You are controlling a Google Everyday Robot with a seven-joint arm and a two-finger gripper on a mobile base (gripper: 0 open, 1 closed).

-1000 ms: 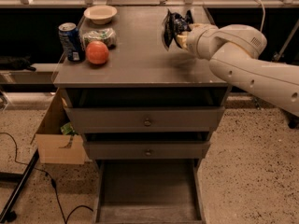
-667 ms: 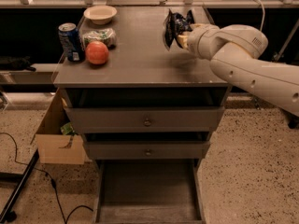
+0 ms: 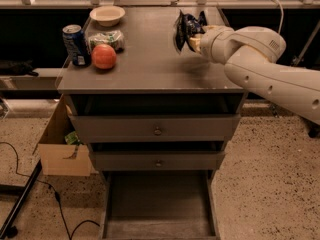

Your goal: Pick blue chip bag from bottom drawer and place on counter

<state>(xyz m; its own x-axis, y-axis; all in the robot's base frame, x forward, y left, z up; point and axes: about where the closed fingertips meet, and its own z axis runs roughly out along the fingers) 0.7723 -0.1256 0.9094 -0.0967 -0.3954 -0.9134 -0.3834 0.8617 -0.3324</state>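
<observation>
One risk we see: over the counter, with the bottom drawer open below, the gripper is opening on the blue chip bag, right rear; released from here, it could topple off the edge.

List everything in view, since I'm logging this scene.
blue chip bag: 1, dark blue, over counter's right side
counter: 1, grey, cabinet top
bottom drawer: 1, grey, pulled open
upper drawers: 2, grey, above it
soda can: 1, blue, counter's left edge
round fruit: 1, red-orange, beside can
packet: 1, greenish-white, behind the fruit
bowl: 1, cream, counter's back left
cardboard box: 1, brown, floor left of cabinet
arm: 1, white, from right
gripper: 1, pale, opening on the bag above the counter
</observation>
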